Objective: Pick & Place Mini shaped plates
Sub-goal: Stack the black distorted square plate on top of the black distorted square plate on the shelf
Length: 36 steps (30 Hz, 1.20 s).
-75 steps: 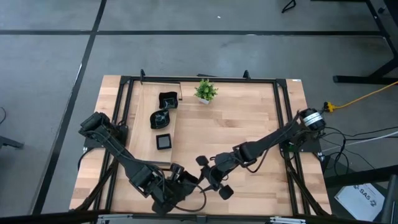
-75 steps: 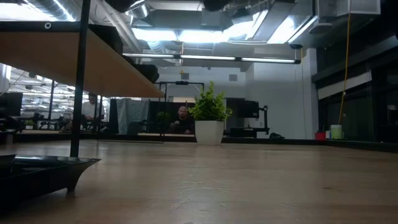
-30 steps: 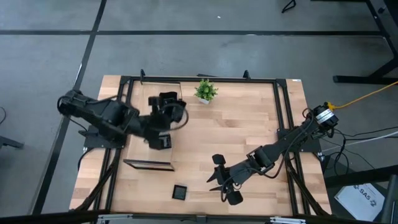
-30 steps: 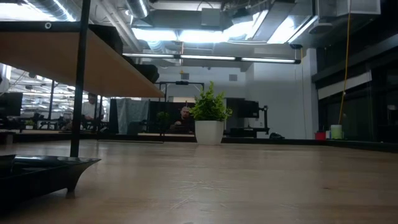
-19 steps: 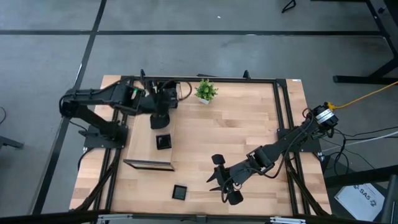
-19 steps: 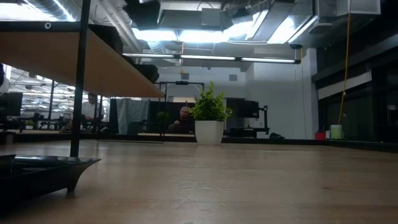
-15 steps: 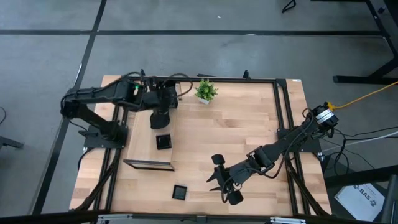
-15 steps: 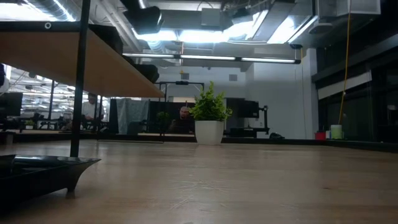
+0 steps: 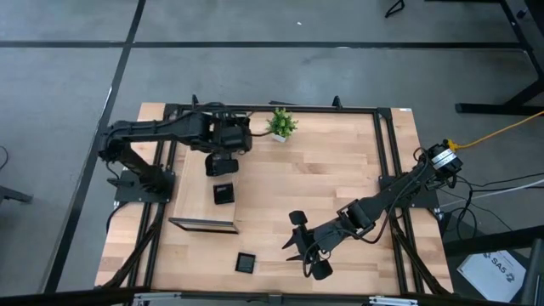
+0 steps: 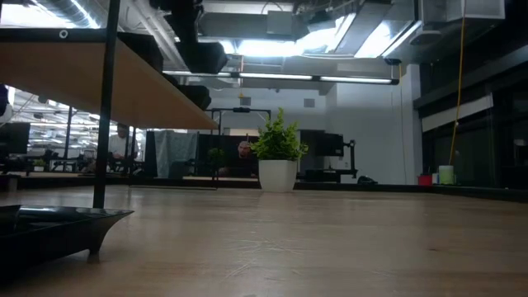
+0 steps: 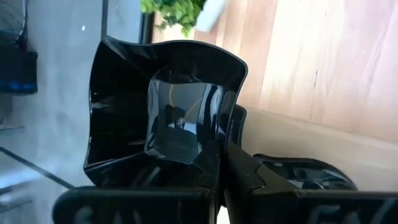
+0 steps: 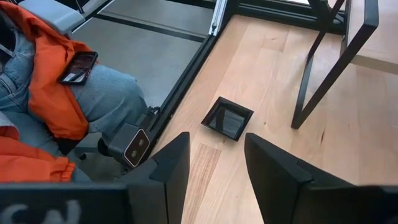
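Observation:
My left gripper (image 9: 228, 140) reaches over the far end of the raised wooden shelf (image 9: 197, 161) and is shut on a wavy-rimmed black dish (image 11: 168, 106). In the high view the gripper hides this dish. A rounded black dish (image 9: 221, 163) and a square one (image 9: 223, 194) rest on the shelf; the rounded one also shows in the left wrist view (image 11: 305, 173). Another square dish (image 9: 246, 263) lies flat on the table near the front edge; it also shows in the right wrist view (image 12: 227, 119). My right gripper (image 9: 299, 246) is open and empty, to the right of that dish. My left gripper pinches the wavy dish's rim (image 11: 210, 149) between its two fingers, at the side nearest the wrist. The fingers come from above. The dish's hollow faces up. It is held up above the shelf.
A small green potted plant (image 9: 281, 124) stands at the far edge, just right of the shelf. Black frame posts (image 12: 323, 68) hold the shelf up. A seated person in orange (image 12: 43, 93) is beyond the table's near edge. The square dish's rim shows in the low view (image 10: 58, 224).
My left gripper has gone from over the table's near edge to the shelf's far end. The other dishes have kept still, and my right arm has drawn back a little to the right.

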Available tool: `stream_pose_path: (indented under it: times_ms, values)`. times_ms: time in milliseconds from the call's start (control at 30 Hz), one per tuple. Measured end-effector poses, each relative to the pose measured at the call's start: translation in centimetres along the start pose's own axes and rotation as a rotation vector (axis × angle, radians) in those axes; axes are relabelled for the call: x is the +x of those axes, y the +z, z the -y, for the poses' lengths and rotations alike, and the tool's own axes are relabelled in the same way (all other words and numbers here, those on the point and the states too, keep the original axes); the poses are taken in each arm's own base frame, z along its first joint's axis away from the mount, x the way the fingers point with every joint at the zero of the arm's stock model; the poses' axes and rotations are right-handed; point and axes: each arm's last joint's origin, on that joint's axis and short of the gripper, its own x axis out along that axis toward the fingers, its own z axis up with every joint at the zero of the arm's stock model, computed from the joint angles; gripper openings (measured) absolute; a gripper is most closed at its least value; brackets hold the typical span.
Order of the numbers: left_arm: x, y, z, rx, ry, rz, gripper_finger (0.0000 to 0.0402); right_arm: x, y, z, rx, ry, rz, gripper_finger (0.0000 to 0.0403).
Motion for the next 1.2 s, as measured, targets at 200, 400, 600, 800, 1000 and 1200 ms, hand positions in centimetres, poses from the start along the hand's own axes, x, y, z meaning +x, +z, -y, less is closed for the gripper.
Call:
stream_pose_path:
  times_ms: [200,400,600,800,1000,1200]
  values:
    - [0.9,-0.2,-0.2,0.009,0.001,-0.079,0.0003,0.0,0.0,0.0,0.004,0.000,-0.001,0.0152]
    - [0.7,-0.4,-0.6,-0.054,0.001,-0.072,0.0003,0.0,0.0,0.0,0.005,0.000,-0.001,0.0152]
    - [2.0,-0.7,0.0,-0.043,0.000,-0.112,0.0003,0.0,0.0,0.0,0.005,0.000,0.000,0.0152]
    - [4.3,-1.7,0.9,0.003,0.051,-0.142,0.0003,0.0,0.0,0.0,0.005,0.000,0.002,0.0152]
    - [5.0,-1.6,1.0,0.005,0.027,-0.077,0.0003,0.0,0.1,0.0,0.003,0.001,0.005,0.0152]
    - [5.3,-1.8,0.6,-0.035,-0.027,-0.098,0.0004,0.0,0.1,0.0,0.000,0.001,0.006,0.0152]
